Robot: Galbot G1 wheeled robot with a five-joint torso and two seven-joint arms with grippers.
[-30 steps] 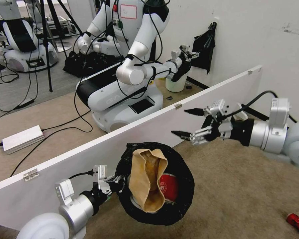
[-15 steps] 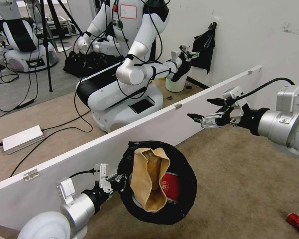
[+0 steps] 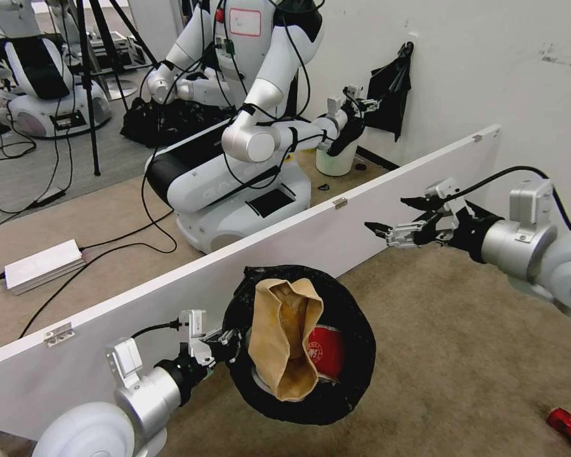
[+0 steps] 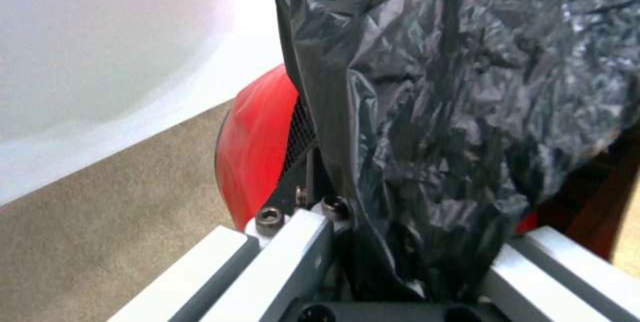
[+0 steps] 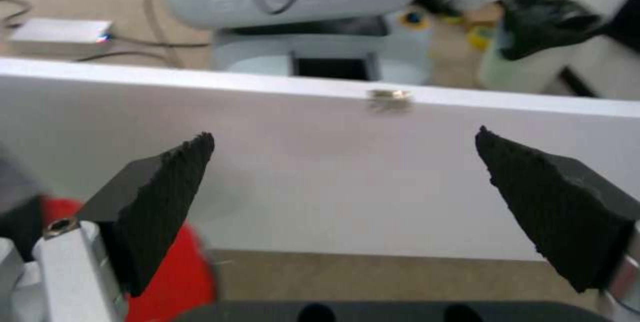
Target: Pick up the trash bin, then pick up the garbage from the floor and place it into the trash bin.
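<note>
Trash bin (image 3: 301,346) held off the floor by left gripper (image 3: 225,346), clamped on its bag-lined rim, paper bag (image 3: 285,336) inside. Right gripper (image 3: 396,219), spread wide and empty, now pulled back from bin: bag delivered.

The head camera looks down from high above the trash bin (image 3: 301,346). The left wrist camera sits very close against the trash bin's side. The right wrist camera faces the white board (image 5: 320,172) behind the bin; the head view shares this board.
</note>
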